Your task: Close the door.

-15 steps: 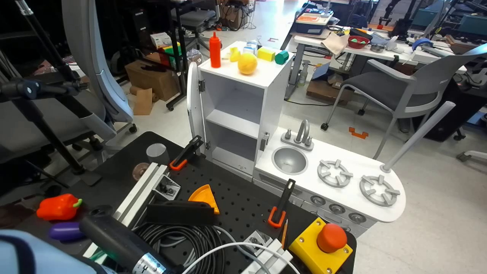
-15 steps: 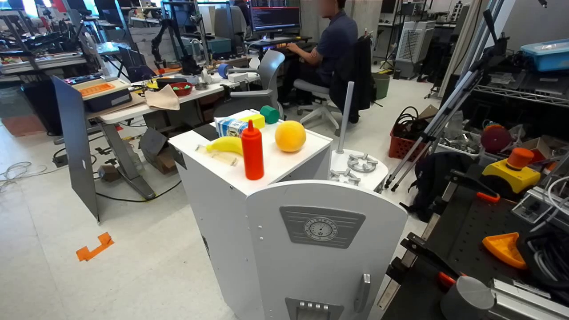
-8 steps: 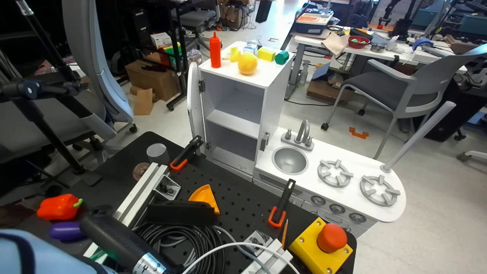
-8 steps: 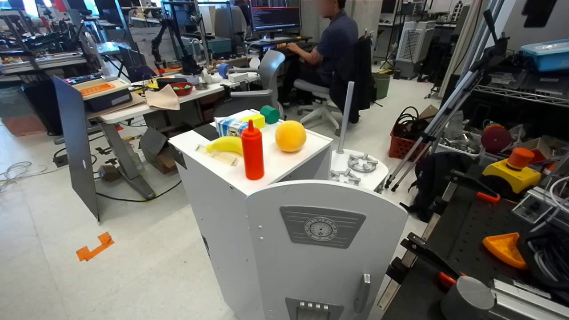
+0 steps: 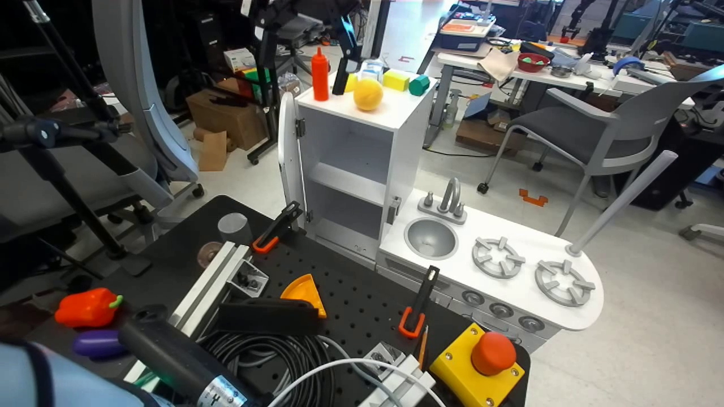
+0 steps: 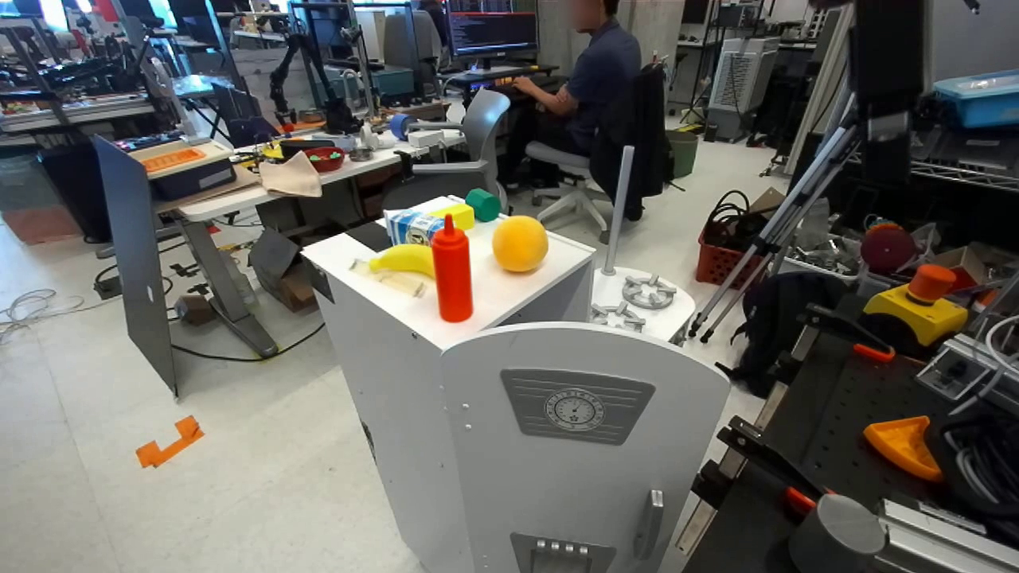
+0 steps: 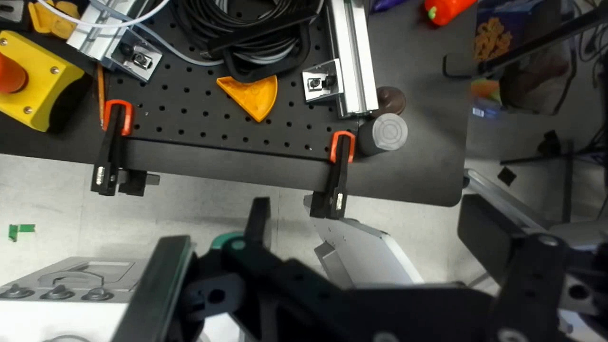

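"Where's the door (image 6: 573, 485)?"
"Standing open at one side of the cabinet (image 5: 408, 141)."
"And the hand (image 5: 304, 80)?"
"Up high, fingers (image 5: 341, 80) spread wide, apart from the door in both exterior views."

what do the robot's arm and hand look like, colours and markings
The hand is mostly black, with two blocky, jointed fingers, round grey screw heads and a blue-green sheen on one side. No lettering is legible. The arm itself can't be clearly made out.
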